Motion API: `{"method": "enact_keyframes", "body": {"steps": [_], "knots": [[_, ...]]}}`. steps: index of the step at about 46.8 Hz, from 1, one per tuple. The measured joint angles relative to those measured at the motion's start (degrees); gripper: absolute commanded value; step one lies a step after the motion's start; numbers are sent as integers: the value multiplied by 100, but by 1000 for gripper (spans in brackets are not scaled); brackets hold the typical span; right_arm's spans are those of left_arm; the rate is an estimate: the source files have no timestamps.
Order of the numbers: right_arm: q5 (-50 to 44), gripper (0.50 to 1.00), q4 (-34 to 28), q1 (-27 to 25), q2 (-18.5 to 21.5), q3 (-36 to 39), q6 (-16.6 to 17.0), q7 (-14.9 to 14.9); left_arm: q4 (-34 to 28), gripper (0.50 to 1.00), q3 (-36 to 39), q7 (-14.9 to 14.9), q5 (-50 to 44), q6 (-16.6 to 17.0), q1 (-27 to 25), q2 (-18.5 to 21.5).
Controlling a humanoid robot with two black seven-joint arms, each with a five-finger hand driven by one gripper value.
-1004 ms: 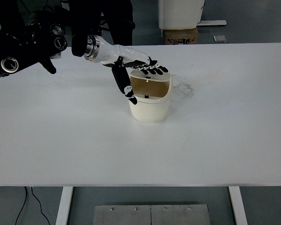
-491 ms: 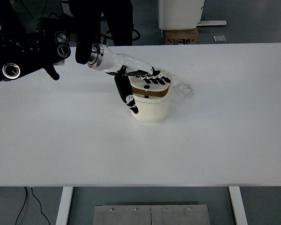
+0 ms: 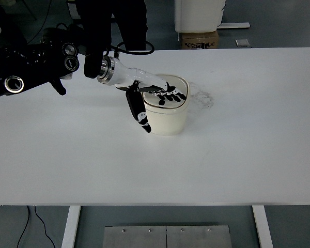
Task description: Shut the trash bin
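A small cream trash bin [image 3: 168, 118] stands near the middle of the white table [image 3: 237, 150]. Its lid [image 3: 176, 89] lies flat on the rim, with no dark opening showing. My left hand [image 3: 157, 95] reaches in from the upper left and rests palm-down on the lid, fingers [image 3: 170, 96] spread flat across it. The thumb [image 3: 139, 113] hangs down along the bin's left side. The hand grasps nothing. My right arm is out of view.
A person in dark clothes stands beyond the table's far edge at the top [image 3: 119, 23]. A cardboard box [image 3: 199, 39] sits on the floor behind the table. A faint grey smudge [image 3: 204, 98] marks the tabletop right of the bin.
The lid, raised and showing the brown inside a second ago, has swung down flat under my left hand. The hand moved down with it.
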Motion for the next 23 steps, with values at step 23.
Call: {"method": "enact_keyframes", "body": {"steps": [23], "knots": [[0, 991, 0, 1, 0, 0, 0, 0, -3, 1000, 18, 13, -1, 1, 38, -7]]}}
